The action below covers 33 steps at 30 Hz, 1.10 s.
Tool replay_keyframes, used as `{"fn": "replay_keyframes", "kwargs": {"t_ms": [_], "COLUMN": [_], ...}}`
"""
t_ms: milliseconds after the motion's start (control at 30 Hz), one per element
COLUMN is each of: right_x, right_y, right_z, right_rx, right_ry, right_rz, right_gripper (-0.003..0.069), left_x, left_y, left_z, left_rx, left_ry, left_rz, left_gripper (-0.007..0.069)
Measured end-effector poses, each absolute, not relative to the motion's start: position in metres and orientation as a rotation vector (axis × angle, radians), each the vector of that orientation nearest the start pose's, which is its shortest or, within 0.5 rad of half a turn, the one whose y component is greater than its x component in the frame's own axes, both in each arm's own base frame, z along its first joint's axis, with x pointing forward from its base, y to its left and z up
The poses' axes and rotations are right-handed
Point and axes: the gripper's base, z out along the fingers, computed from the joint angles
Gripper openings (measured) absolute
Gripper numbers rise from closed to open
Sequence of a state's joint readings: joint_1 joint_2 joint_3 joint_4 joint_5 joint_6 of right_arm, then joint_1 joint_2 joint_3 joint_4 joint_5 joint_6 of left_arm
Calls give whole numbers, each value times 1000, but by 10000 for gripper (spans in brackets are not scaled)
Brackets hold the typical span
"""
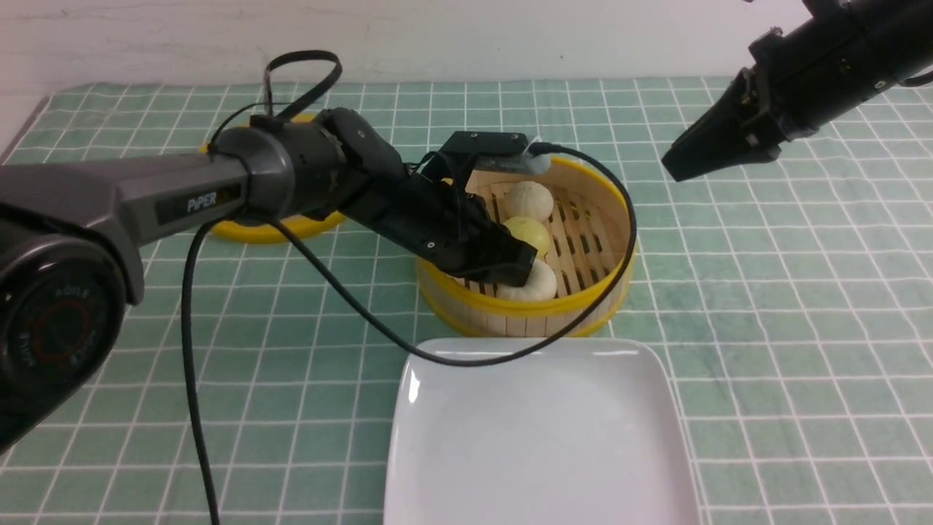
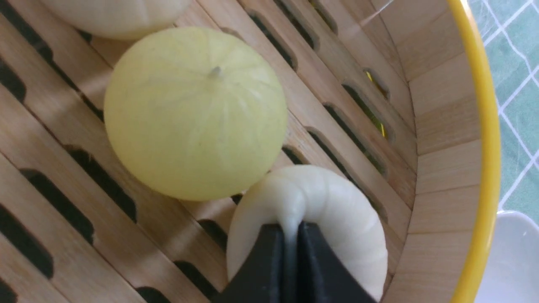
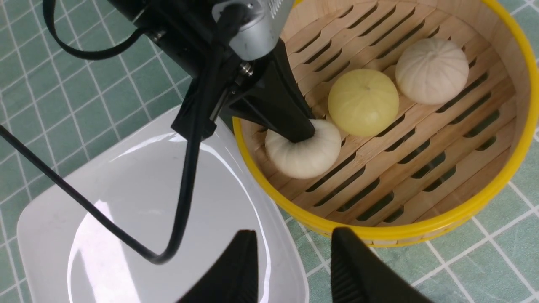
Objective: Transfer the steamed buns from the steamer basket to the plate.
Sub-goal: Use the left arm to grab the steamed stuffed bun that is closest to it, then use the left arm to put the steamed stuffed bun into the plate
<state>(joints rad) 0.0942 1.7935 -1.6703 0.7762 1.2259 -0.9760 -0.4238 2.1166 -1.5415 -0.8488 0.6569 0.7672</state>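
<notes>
Three steamed buns lie in a row in the bamboo steamer basket (image 1: 510, 313): an off-white one (image 1: 530, 200) at the far side, a pale yellow one (image 1: 531, 233) in the middle, and another off-white one (image 1: 539, 286) nearest the plate. My left gripper (image 1: 521, 266) reaches into the basket and is shut on the top of that nearest bun (image 2: 337, 210), pinching its dough between the fingertips. The yellow bun (image 2: 193, 113) touches it. The white square plate (image 1: 539, 437) lies just in front of the basket. My right gripper (image 1: 674, 164) hangs open in the air at the right, holding nothing.
A flat yellow-rimmed lid (image 1: 270, 233) lies behind the left arm on the green checked cloth. The left arm's black cable (image 1: 452, 357) loops over the basket's front and the plate's far edge. In the right wrist view the plate (image 3: 126, 176) and basket rim (image 3: 421, 227) lie below the open fingers.
</notes>
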Motion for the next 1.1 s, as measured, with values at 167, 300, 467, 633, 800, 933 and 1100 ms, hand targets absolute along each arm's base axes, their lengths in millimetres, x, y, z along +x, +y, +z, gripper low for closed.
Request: {"fn": "replay_keyframes", "kwargs": {"t_ms": [167,300,467,633,800,933,1100], "right_x": [373,373,373,373,372,371,361], "right_y": [96,96,96,96,97,97,97], "right_z": [341,341,341,342,342,345,362], "right_rx": [-1081,-1081,-1081,-1072,-1090,-1119,-1144], "right_ry": [2199,2199,2199,2191,2173,2145,2079], "right_rz": [736,736,736,753,751,734,709], "right_gripper": [265,265,265,265,265,265,265], "left_x": [399,391,375,354,338,321,309], "left_y": [-226,-222,-215,-205,-192,-180,-178], "left_z": [192,223,276,315,331,333,326], "left_rx": [767,802,833,898,924,983,1044], "left_ry": [2395,2334,2215,2159,2242,2384,2492], "left_rz": [-756,-748,-726,-680,-593,-523,-578], "left_gripper": [29,29,29,29,29,29,29]}}
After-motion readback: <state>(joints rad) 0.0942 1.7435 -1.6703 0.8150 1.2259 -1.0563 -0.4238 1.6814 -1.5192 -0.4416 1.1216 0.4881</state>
